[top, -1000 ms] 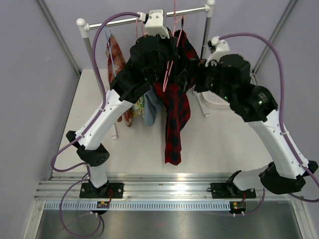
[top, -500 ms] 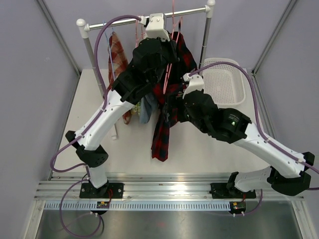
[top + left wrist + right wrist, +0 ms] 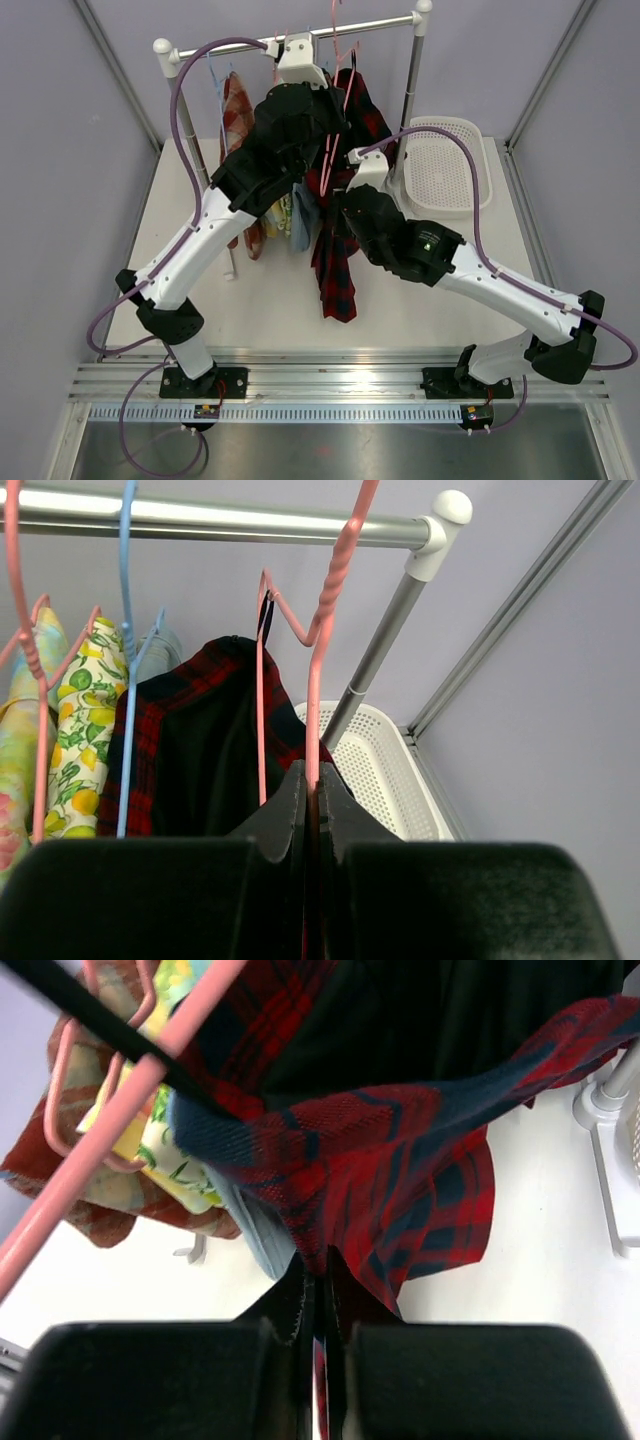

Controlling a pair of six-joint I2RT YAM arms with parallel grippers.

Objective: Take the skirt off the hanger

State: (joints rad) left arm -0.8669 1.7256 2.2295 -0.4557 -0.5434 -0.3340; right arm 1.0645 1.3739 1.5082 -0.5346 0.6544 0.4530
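Observation:
The skirt (image 3: 338, 270) is red and dark plaid and hangs from a pink hanger (image 3: 333, 150) at the middle of the rail. In the left wrist view my left gripper (image 3: 312, 780) is shut on the hanger (image 3: 318, 680) just below its twisted neck, with the skirt (image 3: 200, 770) to its left. My right gripper (image 3: 335, 205) is lower down, at the garment's left side. The right wrist view shows the right gripper (image 3: 315, 1265) shut on a bunched fold of the skirt (image 3: 400, 1160), and a pink hanger bar (image 3: 130, 1110) crosses the upper left.
A white perforated basket (image 3: 445, 165) lies at the back right, beside the rail's right post (image 3: 410, 90). Other garments hang left of the skirt: a lemon-print cloth (image 3: 80, 730) and an orange checked one (image 3: 237, 110). A blue hanger (image 3: 127, 630) hangs on the rail (image 3: 250, 522).
My right arm has swung left from over the basket to the skirt, and its jaws have shut on the fabric. The skirt's hem has swayed. The left gripper keeps its hold on the hanger.

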